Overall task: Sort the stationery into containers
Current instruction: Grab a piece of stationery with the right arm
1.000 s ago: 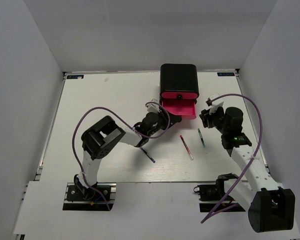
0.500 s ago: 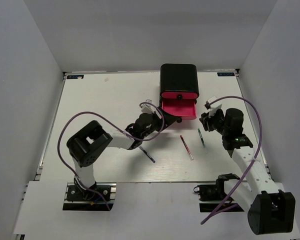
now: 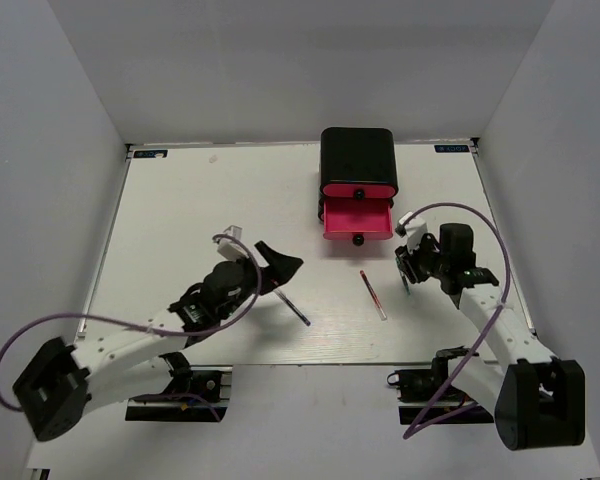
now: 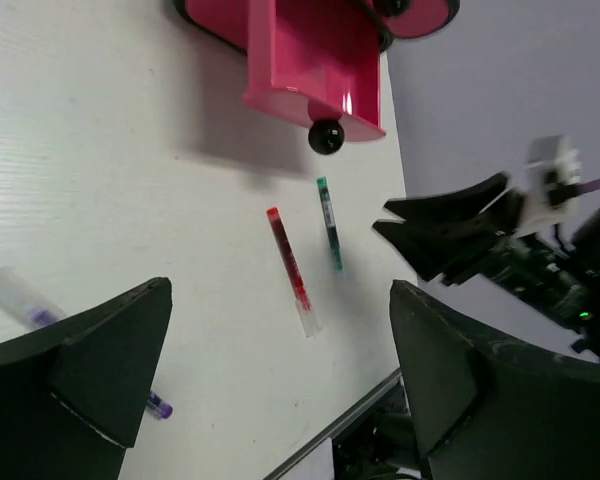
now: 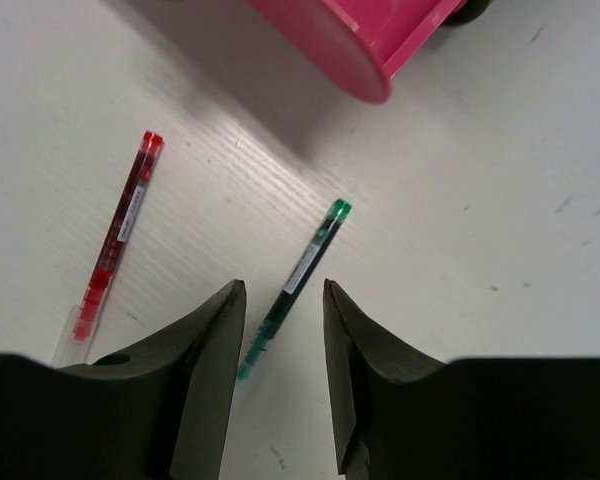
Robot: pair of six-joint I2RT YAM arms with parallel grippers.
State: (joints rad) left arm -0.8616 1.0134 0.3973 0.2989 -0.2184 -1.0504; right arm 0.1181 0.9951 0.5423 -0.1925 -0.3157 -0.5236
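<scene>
Sorting at an early stage. The middle pink drawer (image 3: 358,234) of the black cabinet (image 3: 358,158) stands pulled out; no item is discernible inside it. Three pens lie on the desk (image 3: 200,215), all near the drawer: a red pen (image 5: 118,235), a green pen (image 5: 305,262) and a purple-tipped pen (image 3: 296,309). The right tool (image 5: 282,288) is spread, hovering above the green pen without pinching it. The left tool (image 3: 280,262) is spread wide and empty above the desk.
</scene>
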